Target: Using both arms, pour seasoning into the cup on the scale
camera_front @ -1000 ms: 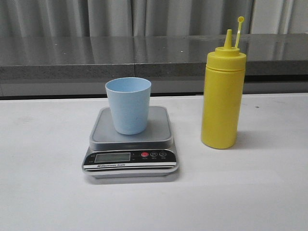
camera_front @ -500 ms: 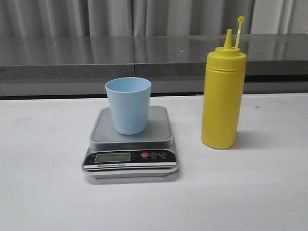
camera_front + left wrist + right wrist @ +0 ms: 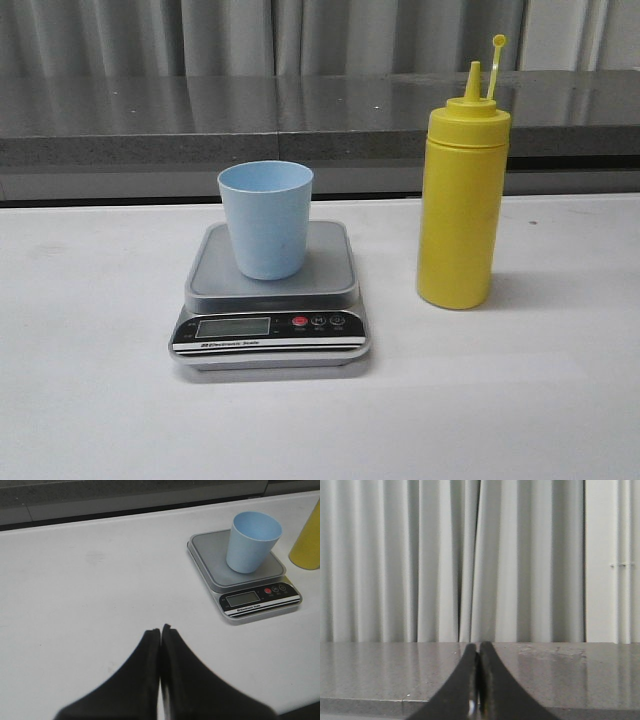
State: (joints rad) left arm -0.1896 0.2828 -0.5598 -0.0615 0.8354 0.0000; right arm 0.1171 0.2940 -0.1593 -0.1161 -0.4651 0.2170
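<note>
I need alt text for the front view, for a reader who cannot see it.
A pale blue cup stands on a silver kitchen scale on a white table. A tall yellow squeeze bottle stands upright to its right, apart from it.

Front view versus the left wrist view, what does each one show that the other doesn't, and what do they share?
Only the front view shows the whole yellow seasoning bottle, upright with its nozzle and cap strap, plus the grey ledge and curtain behind. Only the left wrist view shows the left gripper, fingers closed together over bare table. Both show the blue cup standing on the scale; the wrist view catches just the bottle's edge.
</note>
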